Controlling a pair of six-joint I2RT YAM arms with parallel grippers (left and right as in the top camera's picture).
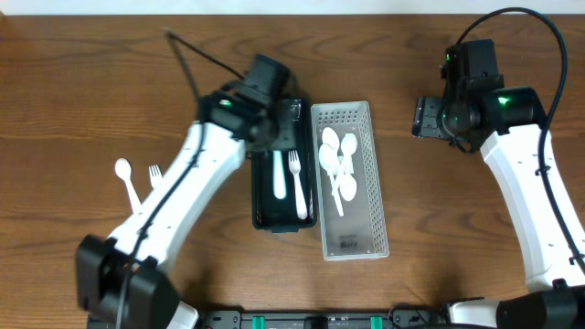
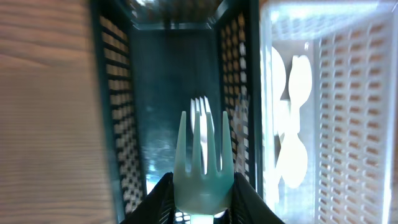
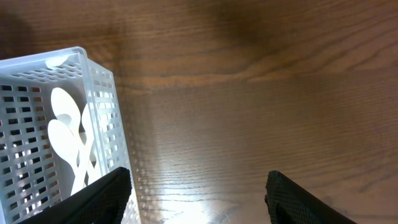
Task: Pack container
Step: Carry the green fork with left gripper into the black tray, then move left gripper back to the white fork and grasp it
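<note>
My left gripper [image 2: 202, 202] is shut on the base of a pale green plastic fork's [image 2: 201, 163] head, with the tines pointing along the inside of the black basket [image 2: 115, 112]. Overhead, this gripper [image 1: 271, 123] hangs over the basket's [image 1: 257, 196] far end. In the basket lies a white fork [image 1: 296, 181]. The white basket [image 1: 377, 210] stands right next to it and holds several white spoons [image 1: 336, 160]. My right gripper [image 3: 199, 196] is open over bare wood, to the right of the white basket [image 3: 102, 93].
A loose white spoon [image 1: 126, 179] and a loose white fork [image 1: 155, 171] lie on the wooden table [image 1: 73, 91], left of my left arm. A black cable [image 1: 196, 57] loops in the air above that arm.
</note>
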